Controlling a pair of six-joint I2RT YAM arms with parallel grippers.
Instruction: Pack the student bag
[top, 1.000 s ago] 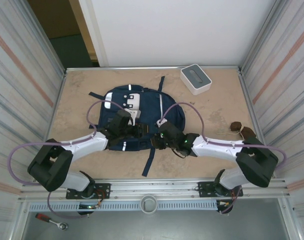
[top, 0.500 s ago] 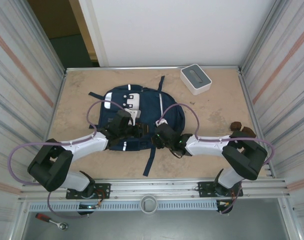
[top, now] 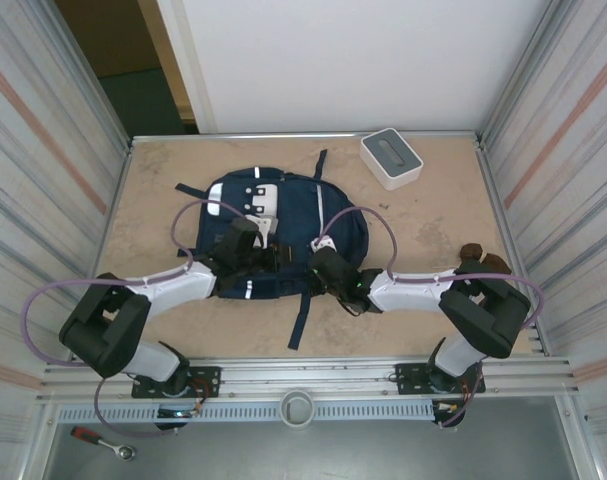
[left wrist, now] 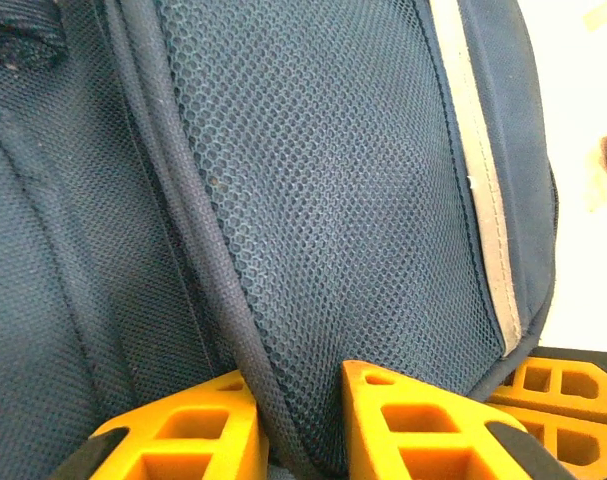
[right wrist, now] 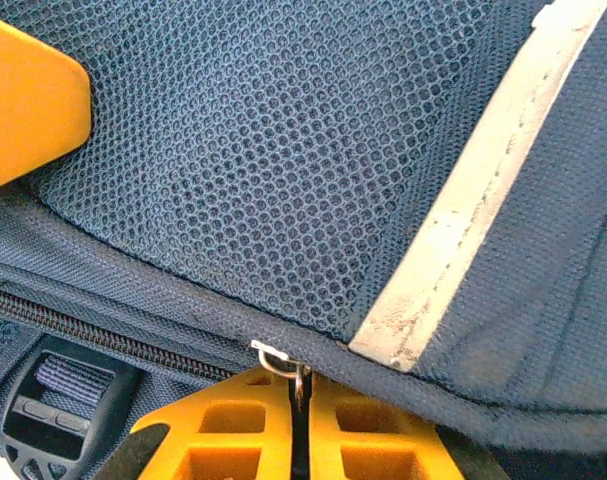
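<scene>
The student bag (top: 283,215) lay flat on the worktop (top: 423,230), directly ahead of both hands, with its near edge under their fingertips and the rest of it stretching away from them. A loose strap trailed back between the two arms.

The right hand (right wrist: 295,420) was pressed together on the small metal zip pull (right wrist: 281,360), which stood right at its fingertips. From there the zip track (right wrist: 103,325) ran off to that hand's left, crossing in front of the fingers instead of leading away from them. The pale reflective stripe (right wrist: 463,230) slanted up ahead and to the right, and mesh fabric filled the space beyond the track.

The left hand (left wrist: 298,420) sat just beside it, on the right hand's left. Its fingers (left wrist: 183,435) straddled a piped ridge of the bag's fabric and appeared to be pinching it. The ridge ran straight ahead from between them.

Both hands were equally close to the bag, but only the right one held the pull. The next move probably turned on that sideways track, so the pull would have to travel across the right hand's front while the left hand held the fabric against the drag.
</scene>
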